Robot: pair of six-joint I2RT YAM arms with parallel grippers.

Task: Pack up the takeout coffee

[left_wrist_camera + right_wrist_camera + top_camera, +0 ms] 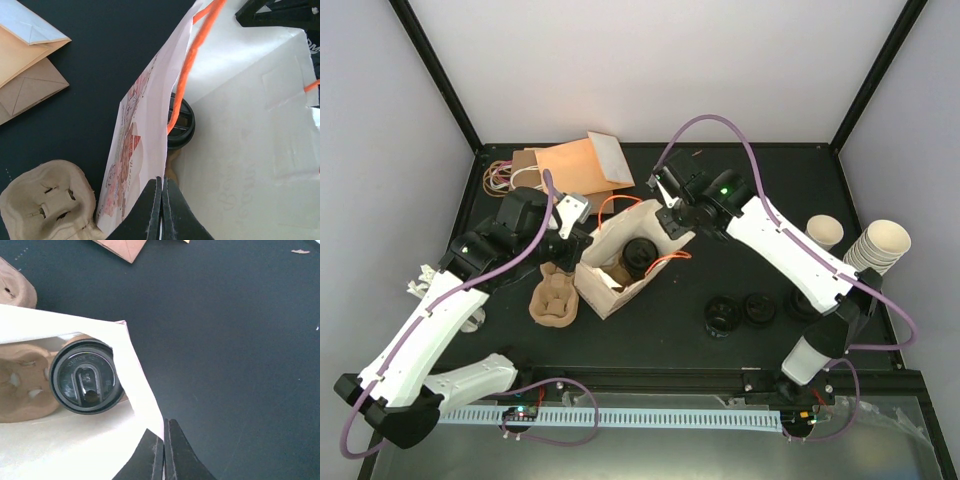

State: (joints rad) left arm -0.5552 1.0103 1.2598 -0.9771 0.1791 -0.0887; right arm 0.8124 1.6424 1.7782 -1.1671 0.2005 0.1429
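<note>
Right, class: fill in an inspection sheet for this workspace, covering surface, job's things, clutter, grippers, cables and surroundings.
Surface: matt black tabletop.
Job's things: black-lidded takeout coffee cup inside the open white paper bag with orange handles.
Clutter: moulded pulp cup carrier, flat tan paper bags, loose black lids, stack of cream paper cups, single cream cup.
Grippers: left gripper and right gripper each shut on the bag's rim, opposite sides.
Cables: purple cables looping over both arms.
Surroundings: pale walls, black frame posts.
</note>
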